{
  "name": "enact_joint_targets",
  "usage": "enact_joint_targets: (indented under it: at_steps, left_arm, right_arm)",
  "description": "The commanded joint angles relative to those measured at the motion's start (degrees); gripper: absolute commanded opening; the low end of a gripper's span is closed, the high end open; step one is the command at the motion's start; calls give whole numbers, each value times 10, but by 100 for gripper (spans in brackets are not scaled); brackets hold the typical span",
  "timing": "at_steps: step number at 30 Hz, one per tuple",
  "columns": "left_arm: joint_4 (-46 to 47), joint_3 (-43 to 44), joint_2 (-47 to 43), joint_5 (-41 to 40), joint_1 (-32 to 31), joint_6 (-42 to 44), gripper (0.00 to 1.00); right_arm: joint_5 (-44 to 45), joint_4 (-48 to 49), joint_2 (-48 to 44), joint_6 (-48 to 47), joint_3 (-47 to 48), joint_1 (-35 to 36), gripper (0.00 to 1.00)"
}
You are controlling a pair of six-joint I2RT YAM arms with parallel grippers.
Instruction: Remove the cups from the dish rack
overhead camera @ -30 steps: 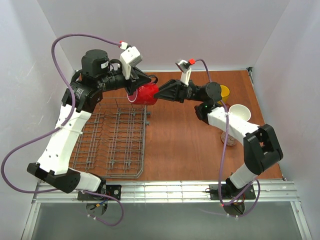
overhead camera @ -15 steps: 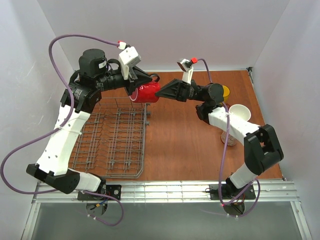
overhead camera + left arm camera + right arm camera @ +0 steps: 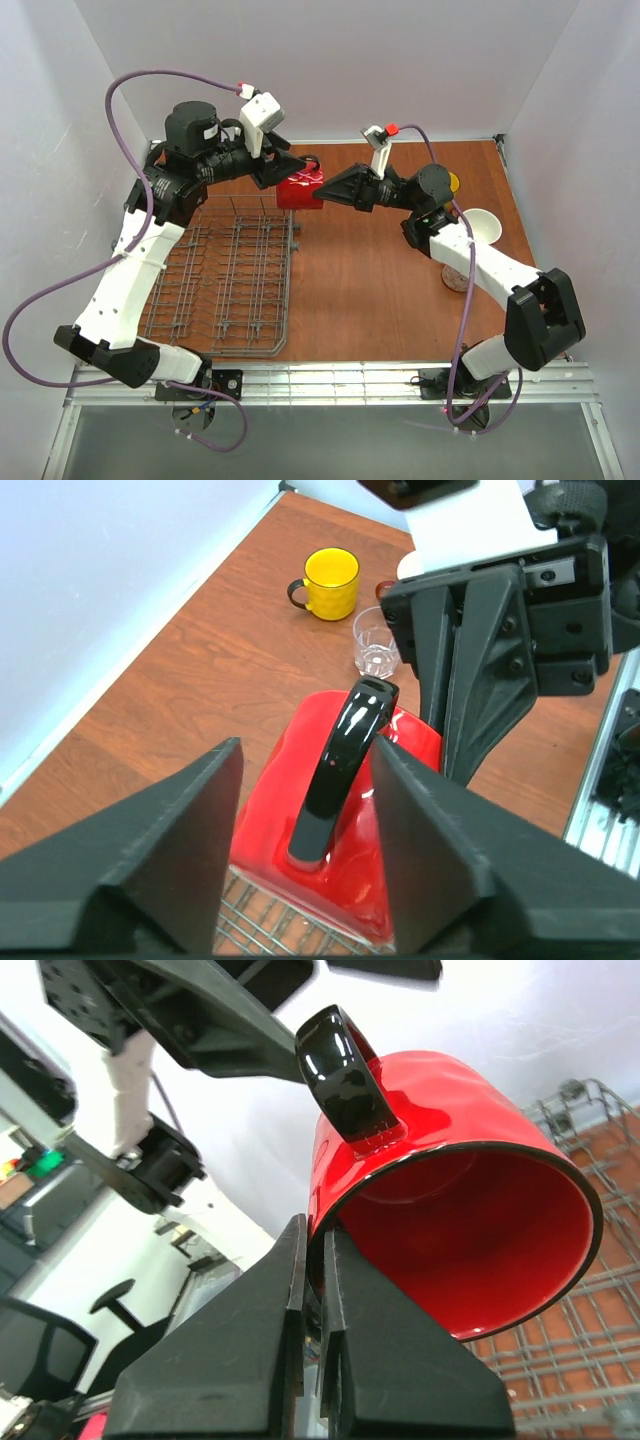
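Mug [image 3: 299,189] sideways, rim [image 3: 460,1146] clamped in my right gripper [image 3: 312,1260]; my left gripper [image 3: 305,780] spread loose astride its handle [image 3: 340,750].

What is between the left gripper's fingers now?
The black handle of the glossy red mug, standing in the gap; the left wrist view shows it.

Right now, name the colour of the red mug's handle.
Glossy black handle on the red mug; clearest in left wrist view.
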Motion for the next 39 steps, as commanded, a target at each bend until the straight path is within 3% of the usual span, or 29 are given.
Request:
enact_joint_targets:
  at_steps: [1, 3, 4, 5, 9, 12, 17, 21, 28, 39]
  left_arm:
    - [-7, 6, -13, -20, -1, 3, 55]
    - [-12, 15, -16, -25, 0, 12, 62]
    - [-14, 17, -18, -28, 0, 19, 66]
    - [-18, 18, -20, -32, 0, 26, 67]
    - [-26, 7, -28, -86, 0, 50, 69]
    - [-24, -6, -30, -124, 0, 59, 69]
    - [-25, -19, -34, -131, 0, 62, 69]
    - [-27, -23, -39, -138, 0, 68, 69]
    - [-28, -38, -47, -148, 0, 80, 69]
    - [-28, -43, -40, -143, -1, 77, 69]
  right_arm:
    - [43, -63, -43, -100, -1, -13, 1]
    - [84, -217, -66, -177, 5, -17, 1]
    - [109, -286, -74, -283, 29, -17, 1]
    - [141, -432, -78, -333, 44, -16, 1]
    - [316, -678, -61, -507, 134, -16, 1]
    - [395, -776, -15, -577, 193, -16, 1]
    - [584, -870, 116, -684, 339, -20, 1]
    - [646, -927, 208, -745, 443, -34, 1]
    - [635, -1008, 333, -781, 576, -79, 1]
    - [579, -1055, 402, -788, 564, -109, 1]
